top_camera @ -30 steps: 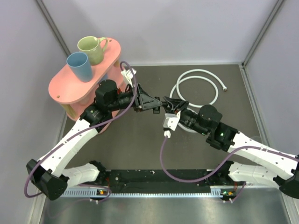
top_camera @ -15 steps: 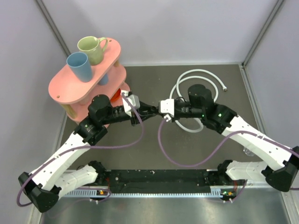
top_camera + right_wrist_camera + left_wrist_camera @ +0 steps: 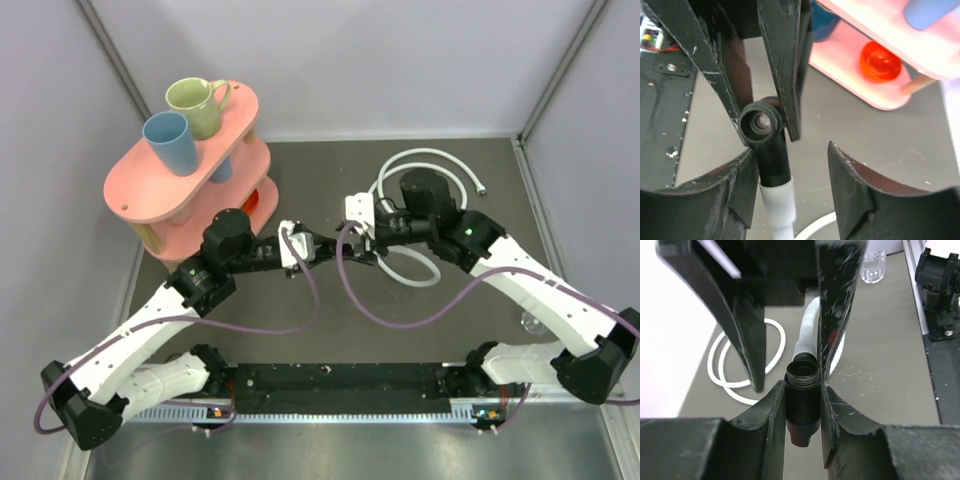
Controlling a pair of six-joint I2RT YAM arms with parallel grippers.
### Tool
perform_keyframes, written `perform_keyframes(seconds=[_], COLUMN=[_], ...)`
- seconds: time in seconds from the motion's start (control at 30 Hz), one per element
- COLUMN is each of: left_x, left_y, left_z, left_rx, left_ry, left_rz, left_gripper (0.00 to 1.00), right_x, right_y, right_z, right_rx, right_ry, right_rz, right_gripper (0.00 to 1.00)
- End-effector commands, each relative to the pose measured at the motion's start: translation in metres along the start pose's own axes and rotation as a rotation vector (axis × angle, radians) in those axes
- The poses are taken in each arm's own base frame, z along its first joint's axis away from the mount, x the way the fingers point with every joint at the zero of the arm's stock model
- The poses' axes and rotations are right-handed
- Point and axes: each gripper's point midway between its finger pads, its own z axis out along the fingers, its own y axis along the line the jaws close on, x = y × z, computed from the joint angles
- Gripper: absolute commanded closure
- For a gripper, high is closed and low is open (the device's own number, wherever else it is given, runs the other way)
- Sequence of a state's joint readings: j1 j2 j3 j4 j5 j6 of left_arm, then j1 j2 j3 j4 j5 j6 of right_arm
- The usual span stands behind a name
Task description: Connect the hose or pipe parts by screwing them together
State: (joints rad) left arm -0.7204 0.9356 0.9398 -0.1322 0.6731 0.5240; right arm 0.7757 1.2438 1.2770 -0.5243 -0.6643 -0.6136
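My left gripper (image 3: 801, 390) is shut on the small black connector (image 3: 802, 412), whose threaded mouth faces the left wrist camera. In the right wrist view the white hose end collar (image 3: 779, 200) sits against the connector's (image 3: 771, 150) threaded stem. My right gripper (image 3: 792, 150) is open around that joint: one finger touches the stem and the other stands well clear. In the top view both grippers meet nose to nose at mid-table, left (image 3: 322, 247) and right (image 3: 362, 238). The white hose (image 3: 455, 185) lies looped behind the right arm, its silvery end fitting (image 3: 483, 188) at the far right.
A pink three-tier stand (image 3: 135, 190) at the back left carries a green mug (image 3: 195, 105) and a blue cup (image 3: 170, 140), with a red cup or bowl on its lower shelf. A small clear cup (image 3: 530, 322) stands near the right wall. Purple cables hang from both wrists.
Both wrists have turned and the meeting point has shifted slightly toward me. The right gripper's jaws have opened off the hose end. The left gripper still holds the connector.
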Motion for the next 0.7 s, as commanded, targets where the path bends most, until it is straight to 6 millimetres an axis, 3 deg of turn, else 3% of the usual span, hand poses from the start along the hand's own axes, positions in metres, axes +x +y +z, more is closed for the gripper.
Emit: perform_keyframes(seconds=[0.0, 0.1, 0.13, 0.23, 0.27, 0.37, 0.5, 0.67], left_x=[-0.019, -0.022, -0.023, -0.026, -0.033, -0.041, -0.055, -0.055], left_y=[0.021, 0.032, 0.031, 0.039, 0.043, 0.046, 0.043, 0.032], left_z=[-0.003, -0.003, -0.004, -0.009, -0.011, -0.014, -0.013, -0.003], left_rx=[-0.144, -0.227, -0.240, -0.333, -0.350, -0.376, -0.344, -0.264], left_ry=[-0.075, -0.082, -0.084, -0.081, -0.095, -0.114, -0.148, -0.137], left_rz=[-0.184, -0.404, -0.521, -0.805, -0.855, -1.046, -1.280, -1.509], left_gripper=[1.00, 1.00, 1.00, 1.00, 1.00, 1.00, 1.00, 1.00], right_x=[-0.038, -0.032, -0.037, -0.028, -0.015, -0.016, -0.022, -0.038], right_y=[-0.021, -0.025, -0.027, -0.027, -0.025, -0.031, -0.029, -0.037], right_z=[-0.029, -0.044, -0.049, -0.063, -0.061, -0.077, -0.073, -0.064], right_rx=[0.186, 0.282, 0.318, 0.410, 0.415, 0.534, 0.575, 0.664], right_ry=[-0.091, -0.082, -0.110, -0.117, -0.093, -0.096, -0.105, -0.121], right_rz=[-0.087, -0.128, -0.166, -0.263, -0.292, -0.363, -0.440, -0.566], right_gripper=[0.35, 0.22, 0.21, 0.19, 0.19, 0.18, 0.18, 0.21])
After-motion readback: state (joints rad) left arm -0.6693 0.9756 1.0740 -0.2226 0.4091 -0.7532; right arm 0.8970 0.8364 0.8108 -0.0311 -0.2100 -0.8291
